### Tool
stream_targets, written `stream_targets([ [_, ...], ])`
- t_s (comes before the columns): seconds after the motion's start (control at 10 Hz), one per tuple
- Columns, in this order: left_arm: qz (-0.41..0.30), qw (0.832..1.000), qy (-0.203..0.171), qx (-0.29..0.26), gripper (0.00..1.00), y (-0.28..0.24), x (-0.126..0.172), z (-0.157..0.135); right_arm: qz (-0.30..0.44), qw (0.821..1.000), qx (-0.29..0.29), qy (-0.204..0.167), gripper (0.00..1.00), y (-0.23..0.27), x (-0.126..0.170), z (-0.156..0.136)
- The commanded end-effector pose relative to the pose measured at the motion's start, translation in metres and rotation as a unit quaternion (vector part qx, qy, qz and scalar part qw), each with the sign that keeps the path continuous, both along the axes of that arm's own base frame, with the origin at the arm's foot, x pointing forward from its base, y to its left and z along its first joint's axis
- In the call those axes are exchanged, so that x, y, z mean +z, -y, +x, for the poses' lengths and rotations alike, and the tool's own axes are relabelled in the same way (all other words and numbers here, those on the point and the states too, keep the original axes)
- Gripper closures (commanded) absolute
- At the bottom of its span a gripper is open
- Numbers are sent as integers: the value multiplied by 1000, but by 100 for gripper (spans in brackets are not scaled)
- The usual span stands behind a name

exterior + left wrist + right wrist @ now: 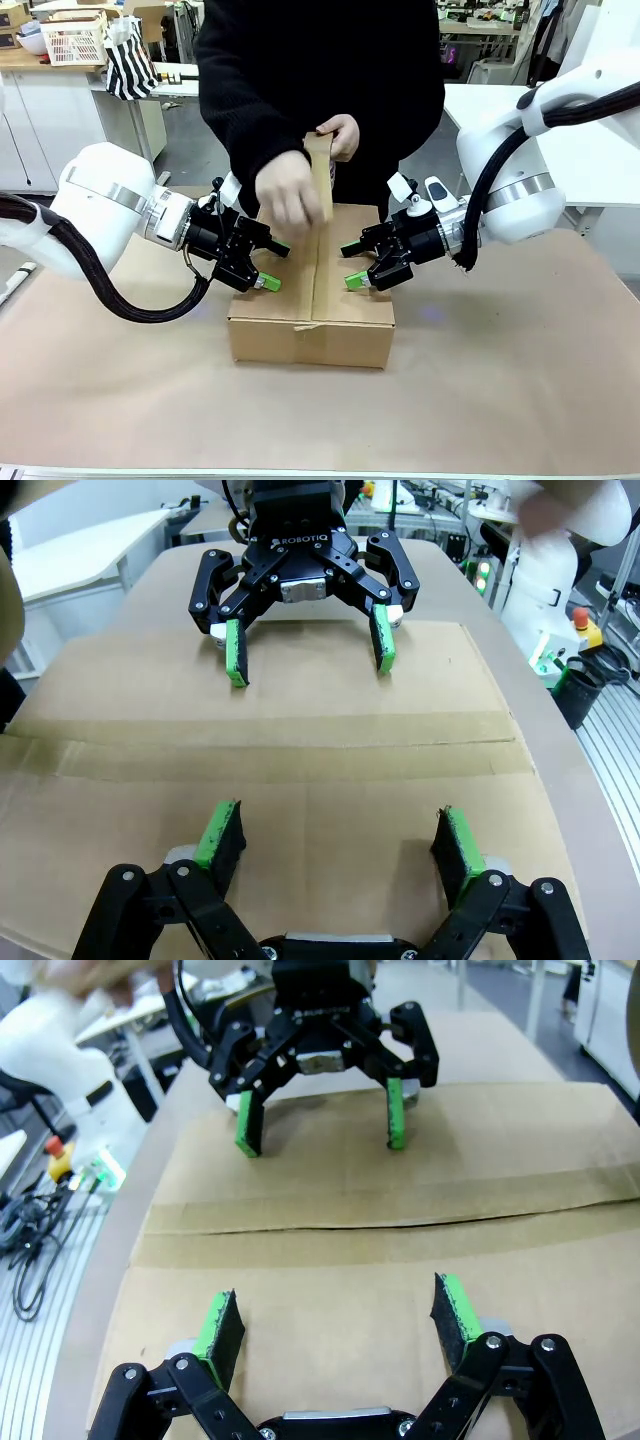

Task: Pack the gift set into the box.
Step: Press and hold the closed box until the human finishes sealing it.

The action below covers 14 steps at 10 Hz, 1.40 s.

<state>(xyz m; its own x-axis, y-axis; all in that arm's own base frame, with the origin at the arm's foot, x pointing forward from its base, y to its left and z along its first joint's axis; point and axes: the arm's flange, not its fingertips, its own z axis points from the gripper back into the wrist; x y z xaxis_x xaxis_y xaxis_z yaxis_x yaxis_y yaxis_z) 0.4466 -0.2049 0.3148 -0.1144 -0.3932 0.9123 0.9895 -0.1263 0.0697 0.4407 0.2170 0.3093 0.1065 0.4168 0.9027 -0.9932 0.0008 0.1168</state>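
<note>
The brown cardboard box [310, 330] stands mid-table with its top flaps folded down flat. My left gripper [272, 266] is open, its green pads low over the left flap. Facing it across the seam, my right gripper [353, 266] is open over the right flap. A person's hands [288, 195] hold a strip of brown tape [322, 185] that rises from the seam. In the left wrist view, my left gripper [340, 840] looks across the taped seam [270, 745] at the right gripper [308, 650]. The right wrist view shows my right gripper [338, 1320], the seam [380, 1228] and the left gripper [320, 1120]. The gift set is hidden.
The table [500, 390] is covered in brown paper, with free room around the box. The person in a black top stands close behind the box. A white basket [75, 40] and a striped bag [130, 60] sit far back left.
</note>
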Motion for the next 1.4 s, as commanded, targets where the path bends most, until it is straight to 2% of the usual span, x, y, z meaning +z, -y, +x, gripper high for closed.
stream_targets([
  [0.0, 4, 1000, -8, -4, 0, -3, -3, -1, -1, 1000, -2, -5, 0, -1, -5, 0],
  [1.3, 4, 1000, -8, -4, 0, -3, -3, -1, -1, 1000, -2, -5, 0, -1, -5, 0],
])
